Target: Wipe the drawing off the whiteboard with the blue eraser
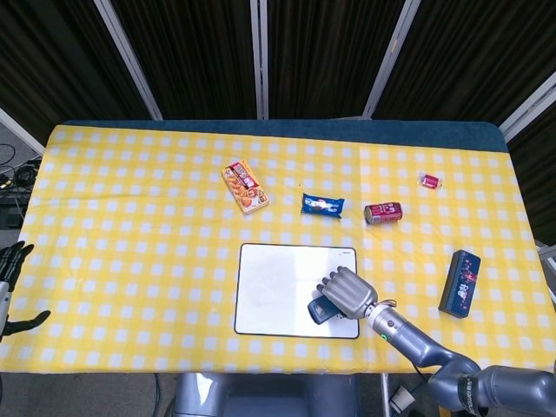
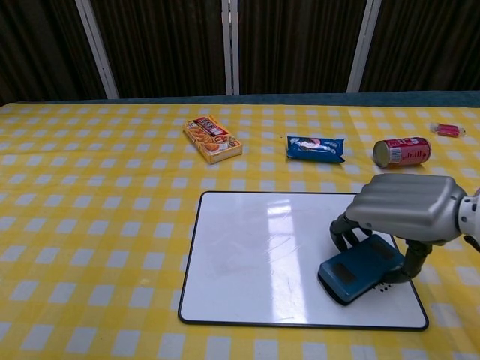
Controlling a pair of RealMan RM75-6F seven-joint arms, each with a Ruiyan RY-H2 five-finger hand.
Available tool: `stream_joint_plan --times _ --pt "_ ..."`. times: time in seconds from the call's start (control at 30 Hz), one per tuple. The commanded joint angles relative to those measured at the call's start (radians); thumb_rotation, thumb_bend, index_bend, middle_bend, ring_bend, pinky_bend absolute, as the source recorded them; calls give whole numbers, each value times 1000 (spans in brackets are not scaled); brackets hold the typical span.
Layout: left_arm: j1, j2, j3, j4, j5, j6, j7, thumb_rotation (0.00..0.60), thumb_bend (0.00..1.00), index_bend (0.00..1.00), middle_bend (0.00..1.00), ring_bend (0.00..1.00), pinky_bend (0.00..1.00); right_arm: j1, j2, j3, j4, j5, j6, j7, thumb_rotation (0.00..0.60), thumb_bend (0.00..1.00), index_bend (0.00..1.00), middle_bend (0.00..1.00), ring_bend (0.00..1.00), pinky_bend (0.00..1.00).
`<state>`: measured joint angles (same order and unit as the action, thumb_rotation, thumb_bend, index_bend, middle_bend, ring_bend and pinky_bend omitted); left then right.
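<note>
Eraser (image 2: 358, 271) lies flat on the whiteboard (image 2: 255, 255) near its front right corner, long axis slanting toward the right edge, clamped under the right hand (image 2: 409, 212), fingers curled round it. A dotted trace peeks out at its right end. Left hand (image 1: 10, 278) hangs off the table's left edge, fingers apart.

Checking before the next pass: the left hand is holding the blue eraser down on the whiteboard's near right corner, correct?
Not quite: it is the right hand, not the left, that holds the blue eraser on the whiteboard near its near right corner, as the chest view shows. The left hand sits at the table's far left edge, holding nothing.
</note>
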<state>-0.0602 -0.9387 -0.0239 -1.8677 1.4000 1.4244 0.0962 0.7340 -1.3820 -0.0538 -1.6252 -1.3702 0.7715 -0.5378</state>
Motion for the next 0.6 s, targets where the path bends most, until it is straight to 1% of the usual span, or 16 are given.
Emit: stream_joint_plan --times 0.03,0.17,0.27,0.4,0.47,0.5,0.6 --pt "-2 -1 0 -2 1 -1 5 600 0 0 0 0 0 -9 33 -31 -39 -47 5 19 600 561 533 541 447 457" --pt "-2 -2 1 -4 3 1 8 600 0 0 0 0 0 -10 33 -34 -35 -71 15 27 600 560 535 543 449 458" --pt "-1 -1 1 -4 3 2 7 600 0 0 0 0 0 -9 20 -22 -10 -68 22 32 600 560 535 544 449 458" --pt "-1 0 1 -2 2 3 3 600 0 0 0 0 0 -2 -11 2 64 -59 31 15 600 565 535 544 450 459" --pt "-2 0 0 -1 0 2 1 600 0 0 0 0 0 -1 -24 17 88 -37 29 22 600 565 535 544 450 463" --pt "-1 1 0 0 -1 2 -1 600 0 0 0 0 0 3 -35 33 113 -18 30 23 600 565 535 544 450 465" --pt "-1 2 0 0 -1 3 -3 600 0 0 0 0 0 8 -52 53 145 4 31 19 600 565 535 544 450 467"
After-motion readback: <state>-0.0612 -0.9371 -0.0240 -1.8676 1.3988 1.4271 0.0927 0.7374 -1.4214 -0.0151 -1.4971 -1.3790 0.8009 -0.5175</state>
